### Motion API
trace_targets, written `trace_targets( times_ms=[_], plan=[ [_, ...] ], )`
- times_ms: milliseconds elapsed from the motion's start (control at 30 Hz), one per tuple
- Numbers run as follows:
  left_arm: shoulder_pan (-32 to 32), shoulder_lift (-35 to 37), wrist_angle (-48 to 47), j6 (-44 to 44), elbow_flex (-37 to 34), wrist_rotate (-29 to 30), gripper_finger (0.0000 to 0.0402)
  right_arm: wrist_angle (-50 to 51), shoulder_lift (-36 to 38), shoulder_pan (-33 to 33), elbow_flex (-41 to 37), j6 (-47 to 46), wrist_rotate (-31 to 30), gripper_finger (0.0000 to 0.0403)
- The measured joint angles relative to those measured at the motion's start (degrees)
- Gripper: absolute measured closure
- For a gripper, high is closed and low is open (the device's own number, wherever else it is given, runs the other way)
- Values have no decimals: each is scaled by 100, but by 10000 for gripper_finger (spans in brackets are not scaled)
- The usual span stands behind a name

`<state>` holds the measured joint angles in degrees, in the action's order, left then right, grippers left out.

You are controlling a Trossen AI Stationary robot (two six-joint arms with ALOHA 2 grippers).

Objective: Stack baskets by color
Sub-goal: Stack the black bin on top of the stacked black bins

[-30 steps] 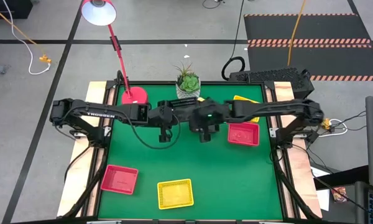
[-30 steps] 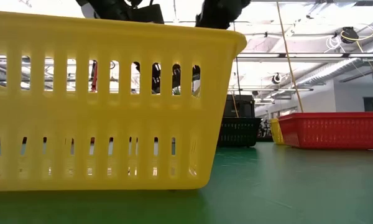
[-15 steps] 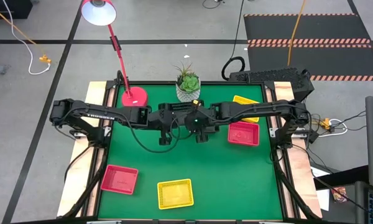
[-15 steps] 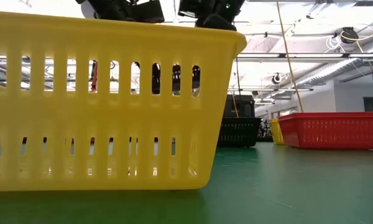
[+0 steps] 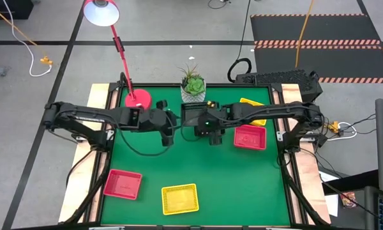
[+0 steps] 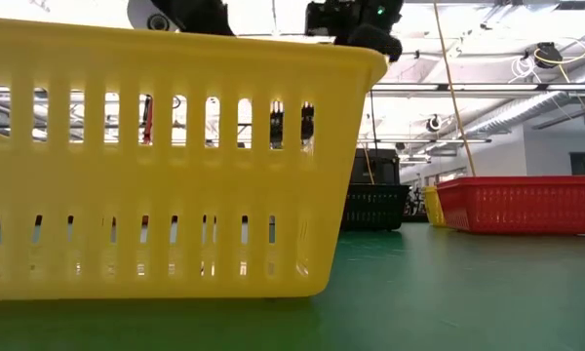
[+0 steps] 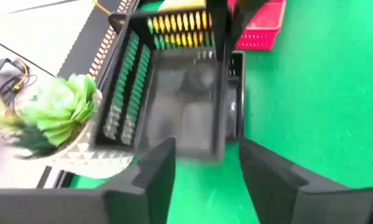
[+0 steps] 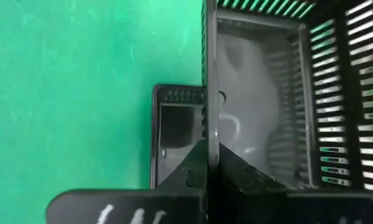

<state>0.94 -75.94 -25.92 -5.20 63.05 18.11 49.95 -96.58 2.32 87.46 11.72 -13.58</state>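
A black basket (image 8: 261, 93) is at the table's middle, above a second black basket (image 8: 174, 137) that lies offset beneath it. My right gripper (image 8: 210, 149) is shut on its wall; in the high view it is under the arm (image 5: 212, 133). My left gripper (image 7: 202, 149) stands open just short of the held basket's near end (image 7: 186, 143), touching nothing, to the left of it in the high view (image 5: 168, 131). Red baskets lie at the near left (image 5: 122, 184) and the right (image 5: 249, 137). A yellow one (image 5: 180, 199) is at the near edge and another (image 5: 252, 104) at the far right. My right gripper pinches one side wall of the black basket at its rim (image 8: 209, 93), one finger inside the basket and one outside. The fingers come steeply from above and lie along that wall. The basket sits above the second black one; whether the two touch, I cannot tell.
A white patterned plant pot (image 5: 193, 89) stands close behind the black baskets, and a red lamp base (image 5: 138, 98) sits at the far left. In the low view the near yellow basket (image 6: 166, 166) fills the foreground. Open green mat lies between the near baskets and the arms.
My right gripper has tipped further down and shut on the black basket's wall. My left gripper has opened, let go of that basket, and risen a little.
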Motion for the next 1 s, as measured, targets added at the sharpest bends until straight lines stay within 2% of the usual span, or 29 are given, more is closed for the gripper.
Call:
trace_targets(
  times_ms=[200,333,433,500,700,800,1000],
  plan=[
    [72,549,-91,73,0,-6,181,-209,581,31,-906,-276,8,402],
    [65,893,134,103,0,0,177,-787,994,32,-1782,-300,28,402],
    [64,1042,439,134,0,1,177,-1453,1243,40,-2308,-322,273,402],
    [69,1060,702,136,0,-4,177,-1759,1362,57,-2520,-259,306,402],
    [58,962,1099,134,-8,-7,176,-1864,1362,346,-2922,-241,539,403],
    [58,951,1527,129,-268,-95,176,-2056,1366,413,-3057,-247,633,403],
    [-167,1045,3236,260,-1375,-500,176,-2542,1364,449,-3360,-363,1090,403]
  ],
)
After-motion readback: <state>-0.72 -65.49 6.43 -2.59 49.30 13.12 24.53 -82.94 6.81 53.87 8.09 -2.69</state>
